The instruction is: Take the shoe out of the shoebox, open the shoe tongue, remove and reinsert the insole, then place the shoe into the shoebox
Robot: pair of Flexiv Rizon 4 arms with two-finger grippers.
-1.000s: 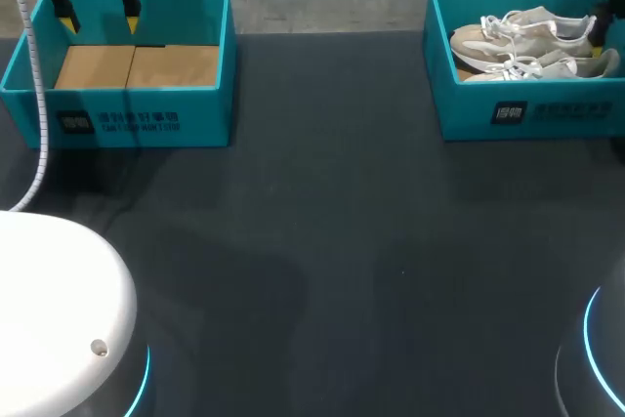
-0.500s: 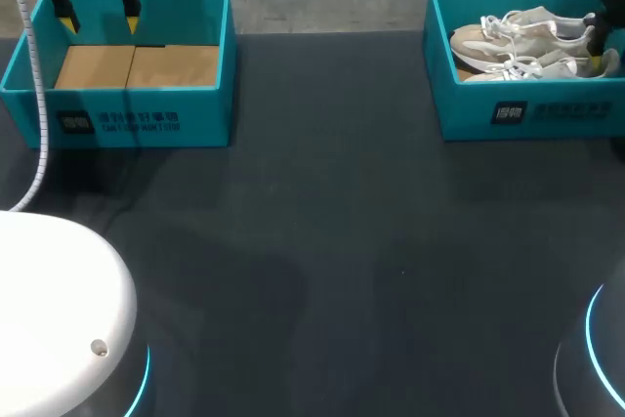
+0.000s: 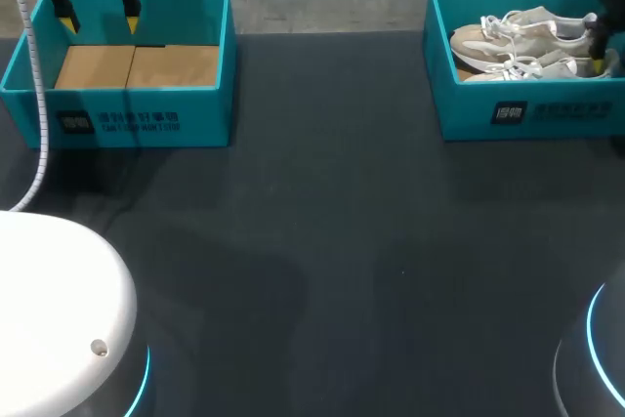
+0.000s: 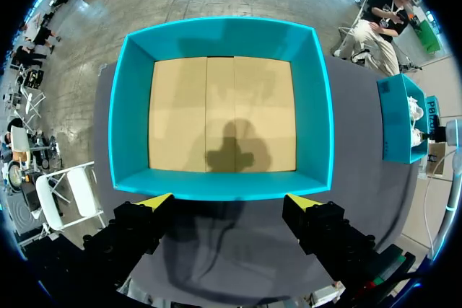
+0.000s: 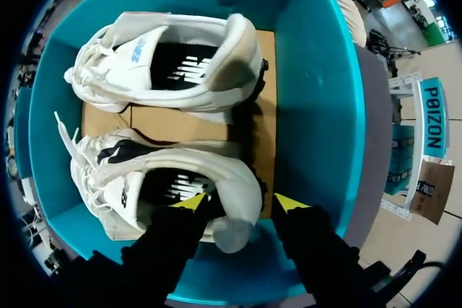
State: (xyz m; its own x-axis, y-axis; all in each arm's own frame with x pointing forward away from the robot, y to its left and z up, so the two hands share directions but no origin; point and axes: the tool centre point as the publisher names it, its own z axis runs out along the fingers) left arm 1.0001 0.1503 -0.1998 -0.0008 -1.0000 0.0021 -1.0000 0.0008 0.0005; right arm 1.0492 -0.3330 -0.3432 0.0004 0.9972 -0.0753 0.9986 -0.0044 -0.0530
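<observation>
Fingers R (image 5: 240,201) spread astride near shoe (image 5: 144,185) heel; fingers L (image 4: 229,202) spread over other shoebox (image 4: 130,120).

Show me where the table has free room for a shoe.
The table between the two boxes, and all of it nearer the robot, is bare. The left shoebox is empty, under the open left gripper. The right shoebox is crowded: two shoes, right gripper around one heel.
</observation>
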